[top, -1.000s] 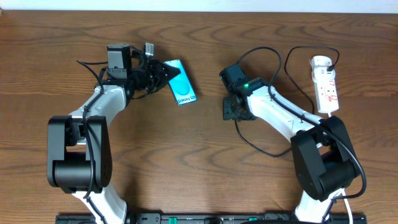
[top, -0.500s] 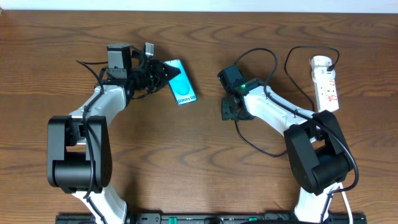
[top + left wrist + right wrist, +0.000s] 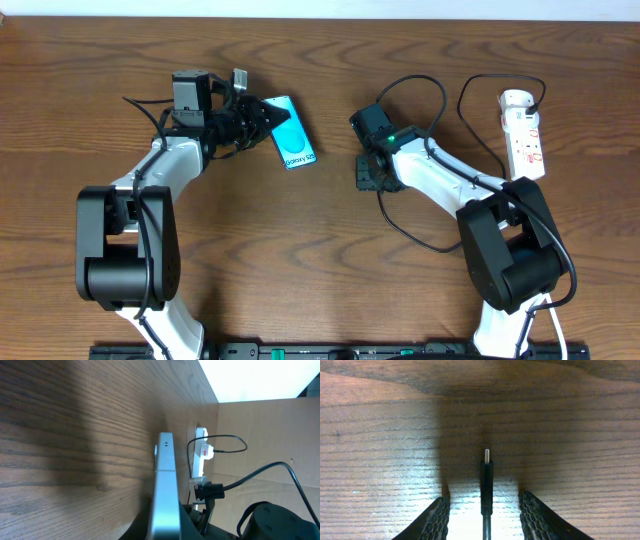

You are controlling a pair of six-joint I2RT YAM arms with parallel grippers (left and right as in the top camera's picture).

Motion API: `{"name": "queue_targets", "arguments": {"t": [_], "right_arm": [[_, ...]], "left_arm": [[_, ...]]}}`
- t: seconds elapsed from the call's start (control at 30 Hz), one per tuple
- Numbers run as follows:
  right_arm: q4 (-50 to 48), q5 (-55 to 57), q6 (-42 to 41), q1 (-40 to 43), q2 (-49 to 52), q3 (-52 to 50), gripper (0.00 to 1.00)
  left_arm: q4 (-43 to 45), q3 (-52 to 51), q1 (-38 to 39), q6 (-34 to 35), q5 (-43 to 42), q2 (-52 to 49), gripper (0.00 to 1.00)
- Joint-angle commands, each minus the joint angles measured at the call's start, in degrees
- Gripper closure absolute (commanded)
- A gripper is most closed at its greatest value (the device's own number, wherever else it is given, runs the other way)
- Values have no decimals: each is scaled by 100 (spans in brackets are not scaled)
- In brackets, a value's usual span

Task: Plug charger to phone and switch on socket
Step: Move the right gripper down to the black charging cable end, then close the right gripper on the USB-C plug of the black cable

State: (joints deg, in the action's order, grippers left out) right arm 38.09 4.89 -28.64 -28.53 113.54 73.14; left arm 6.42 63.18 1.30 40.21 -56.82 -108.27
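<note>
Phone [image 3: 293,137] is held screen-up above the table's [image 3: 300,260] back half, left of centre, with the left gripper [image 3: 262,118] clamped on its end. The charger [image 3: 486,482] tip lies flat mid-table between the right gripper's [image 3: 486,503] fingers [image 3: 439,516], which are spread and not touching it. Socket [image 3: 524,135] is by the back right corner.

The table [image 3: 320,270] is mid-brown wood with darker wavy grain. The phone [image 3: 292,145] has a turquoise screen with dark lettering, and its edge is silver-grey in the left wrist view. The socket [image 3: 524,135] is white with red marks, the charger [image 3: 486,485] is black with a pale metal tip, and the left arm [image 3: 170,160] and right arm [image 3: 440,180] are white and black, the right with a small green light [image 3: 396,138].
</note>
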Motion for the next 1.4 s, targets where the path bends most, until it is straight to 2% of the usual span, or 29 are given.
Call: {"name": "queue_targets", "arguments": {"t": [0.0,0.77,1.37], "right_arm": [[-44,125,-24,-28,59,79,56],[-79,118,-92,-28,166,76,64],[-81,118,-118,-28,166,68,77]], "left_arm": [[31,-2,-20,-101,-98,0,93],[28,-2,-20,-101,-96,0,93],[28,-2,-20,-101,-96,0,93]]}}
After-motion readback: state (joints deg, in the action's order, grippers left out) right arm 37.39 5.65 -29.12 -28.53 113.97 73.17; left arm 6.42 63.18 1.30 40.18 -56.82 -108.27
